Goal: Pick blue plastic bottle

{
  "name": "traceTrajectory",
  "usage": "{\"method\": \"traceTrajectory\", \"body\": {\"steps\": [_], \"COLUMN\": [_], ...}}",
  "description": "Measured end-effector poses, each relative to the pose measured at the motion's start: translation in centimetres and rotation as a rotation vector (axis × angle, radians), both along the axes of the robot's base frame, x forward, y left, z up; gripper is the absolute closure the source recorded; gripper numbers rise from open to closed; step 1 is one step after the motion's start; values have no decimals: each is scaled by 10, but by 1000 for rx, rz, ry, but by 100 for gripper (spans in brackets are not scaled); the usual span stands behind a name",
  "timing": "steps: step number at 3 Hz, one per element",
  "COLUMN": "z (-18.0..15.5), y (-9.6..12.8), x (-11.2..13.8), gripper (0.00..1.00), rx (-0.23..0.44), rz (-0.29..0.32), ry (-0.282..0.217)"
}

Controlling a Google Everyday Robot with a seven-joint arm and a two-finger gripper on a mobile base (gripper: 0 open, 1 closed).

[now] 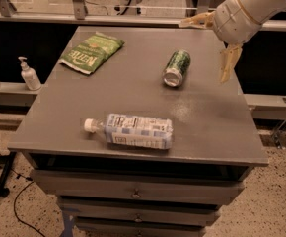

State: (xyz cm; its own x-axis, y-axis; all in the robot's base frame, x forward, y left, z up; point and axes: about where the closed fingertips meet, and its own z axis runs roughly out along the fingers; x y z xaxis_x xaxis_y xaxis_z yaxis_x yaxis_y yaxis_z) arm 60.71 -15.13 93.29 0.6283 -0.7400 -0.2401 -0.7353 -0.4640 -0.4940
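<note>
The blue plastic bottle (133, 131) lies on its side near the front edge of the grey table (84, 107), white cap pointing left, pale blue-and-white label up. My gripper (211, 42) hangs above the table's back right corner, far from the bottle and up and to its right. Its two tan fingers are spread wide apart, one finger (196, 20) pointing left and the other finger (228, 63) pointing down. It holds nothing.
A green metal can (176, 67) lies on its side at the middle right of the table. A green snack bag (91, 52) lies at the back left. A white pump dispenser bottle (28, 74) stands on a ledge left of the table. Drawers sit below the tabletop.
</note>
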Motion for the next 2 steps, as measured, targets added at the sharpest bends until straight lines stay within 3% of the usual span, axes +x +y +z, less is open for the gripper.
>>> {"method": "traceTrajectory", "body": {"steps": [1,2], "z": [-1,-5], "y": [16,43], "x": [7,3], "gripper": [0,0], "rx": [6,62], "rz": [84,163], "ry": [-26,0]}}
